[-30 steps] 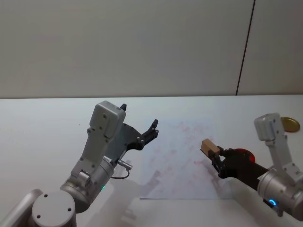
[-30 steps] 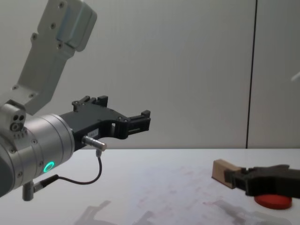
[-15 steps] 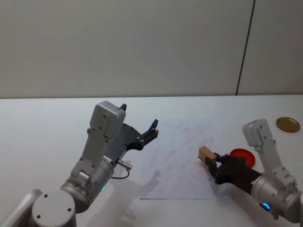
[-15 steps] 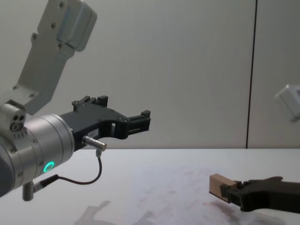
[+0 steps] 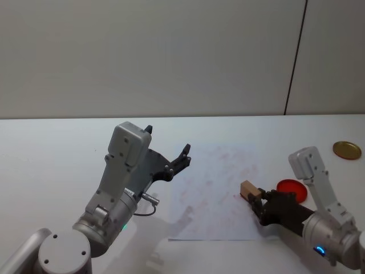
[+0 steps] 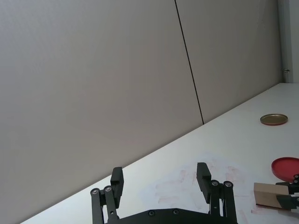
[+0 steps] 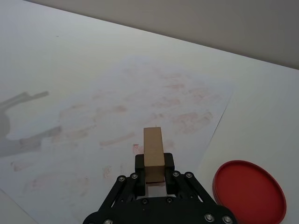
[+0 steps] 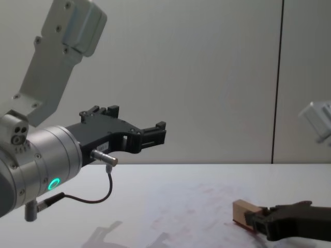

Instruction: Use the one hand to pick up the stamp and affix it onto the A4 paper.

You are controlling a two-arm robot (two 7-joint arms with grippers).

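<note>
- Fingers (image 7: 169, 161) of our right gripper (image 7: 154, 164) are pinched narrow on the near end of the stamp (image 7: 153, 148), with the rest of the block sticking out past the tips.
- We see the stamp's long axis running straight on from the gripper's own line, pointing forward and to our left across the paper (image 7: 117, 121).
- From the head view the stamp (image 5: 248, 189) lies over the right part of the paper (image 5: 214, 194), just inside its right edge, and the red disc (image 5: 292, 189) sits on the table just beside the gripper's far side.
- From the chest view the block (image 8: 244, 213) is low and slightly tilted. We cannot tell whether its underside touches the sheet.
- We judge the coming move to be straight down, since the paper lies directly beneath the stamp and no sideways travel is needed.
- Our left gripper (image 6: 159, 175) hangs raised over the paper's left side, jaws spread wide and holding nothing, well apart from the stamp.
</note>
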